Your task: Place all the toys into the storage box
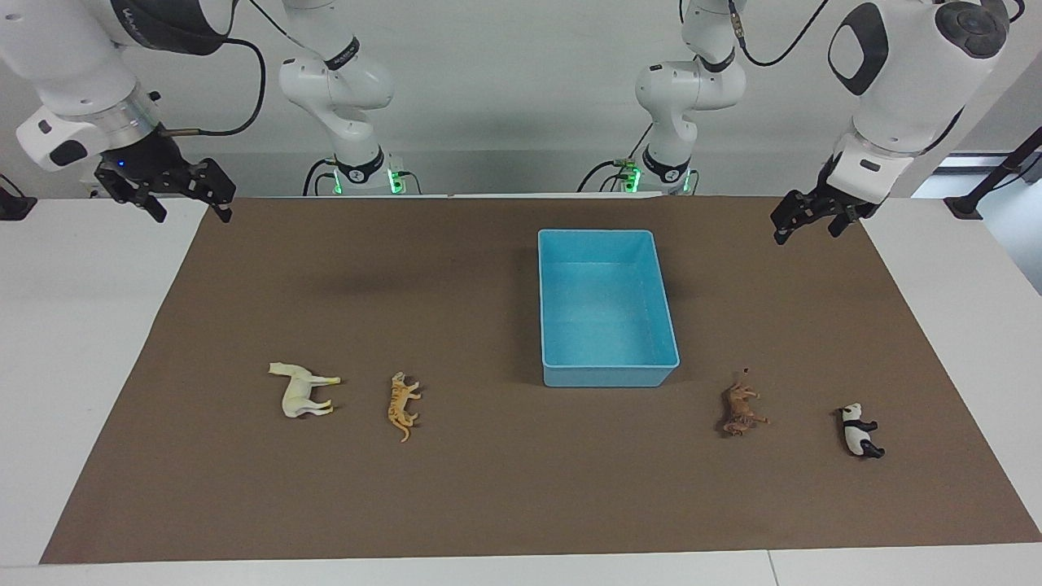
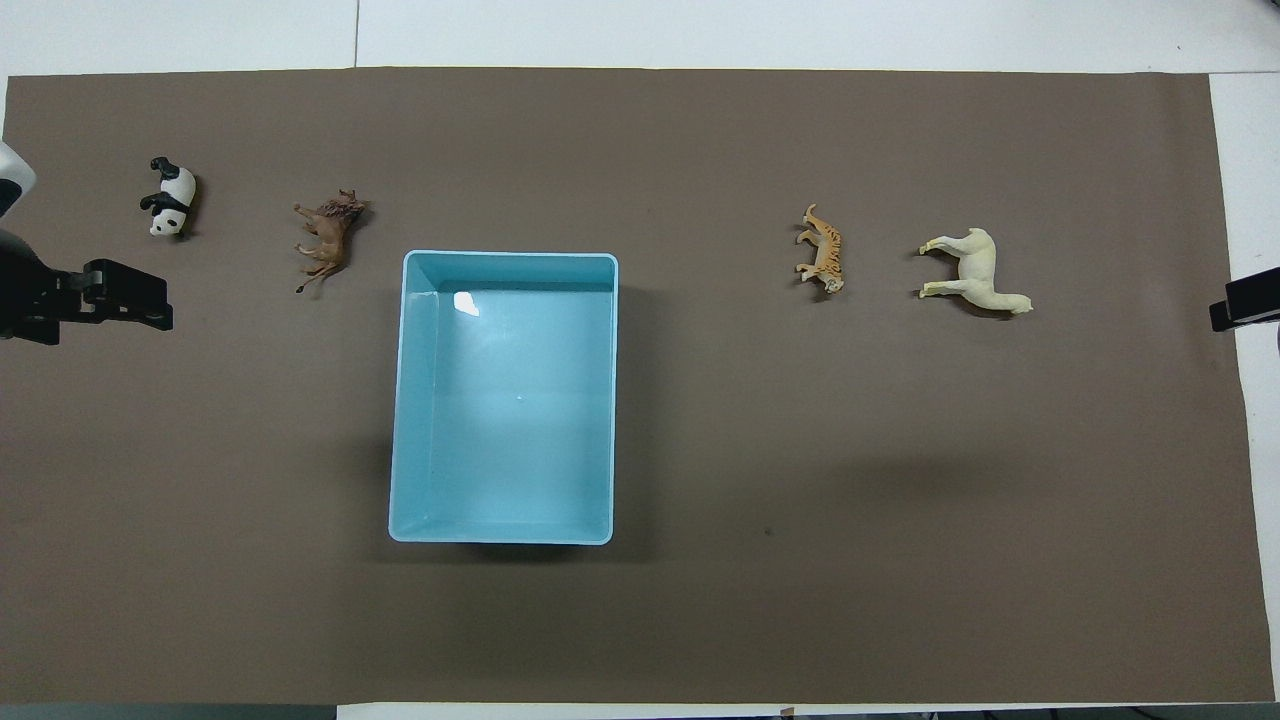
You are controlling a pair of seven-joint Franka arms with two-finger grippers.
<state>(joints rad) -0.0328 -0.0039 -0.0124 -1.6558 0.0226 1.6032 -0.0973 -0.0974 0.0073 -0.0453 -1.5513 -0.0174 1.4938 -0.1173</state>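
The light blue storage box [image 1: 606, 376] stands empty on the brown mat; it also shows in the overhead view [image 2: 510, 256]. Four toys lie on their sides, farther from the robots than the box. The cream horse [image 1: 303, 391] [image 2: 975, 272] and orange tiger [image 1: 402, 404] [image 2: 824, 262] lie toward the right arm's end. The brown lion [image 1: 739, 407] [image 2: 328, 238] and panda [image 1: 857, 431] [image 2: 172, 196] lie toward the left arm's end. My right gripper [image 1: 189, 213] [image 2: 1235, 312] hangs open and empty over the mat's edge. My left gripper [image 1: 807, 232] [image 2: 150, 300] hangs open and empty over the mat's other end.
The brown mat [image 1: 488, 488] covers most of the white table [image 1: 73, 366]. The two arm bases stand at the table's edge nearest the robots. Nothing else lies on the mat.
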